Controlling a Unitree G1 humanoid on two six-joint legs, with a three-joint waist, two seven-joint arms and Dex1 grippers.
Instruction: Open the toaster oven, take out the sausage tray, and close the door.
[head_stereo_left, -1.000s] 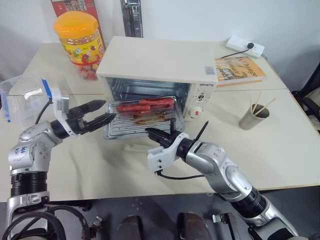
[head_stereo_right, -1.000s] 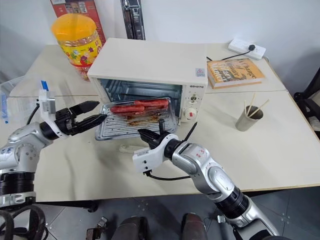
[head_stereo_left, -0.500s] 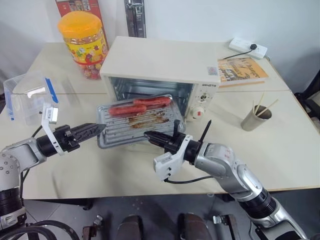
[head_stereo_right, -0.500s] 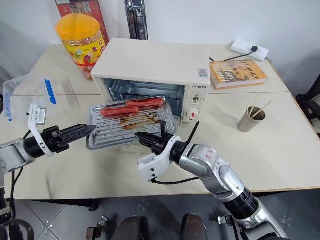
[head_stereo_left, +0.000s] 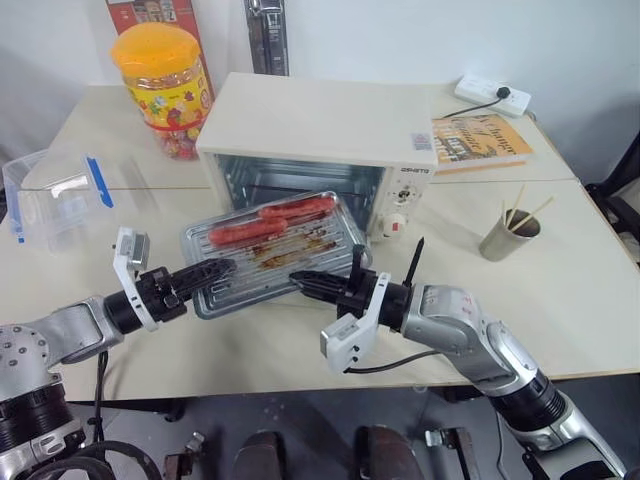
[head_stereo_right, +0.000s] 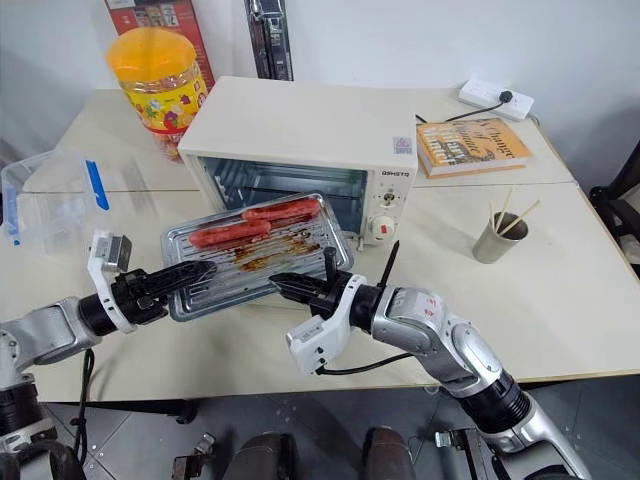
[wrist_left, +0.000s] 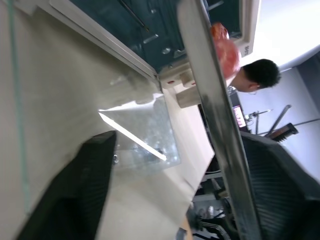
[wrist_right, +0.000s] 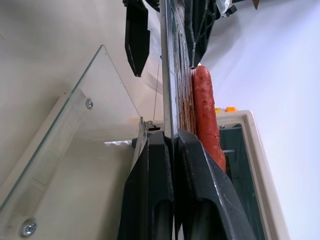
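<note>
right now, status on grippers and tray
Right gripper shut on ribbed silver sausage tray, clear of cream-white toaster oven. Left gripper open astride tray's edge. Door down.

Head pair overlooks table (head_stereo_left: 560, 270); wrist views close.

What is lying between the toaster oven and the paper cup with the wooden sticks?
Nothing: between the toaster oven and the paper cup the head views show only bare table.

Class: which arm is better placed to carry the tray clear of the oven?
Right: the right gripper is shut on the sausage tray rim; the left gripper merely straddles its edge, fingers apart.
</note>
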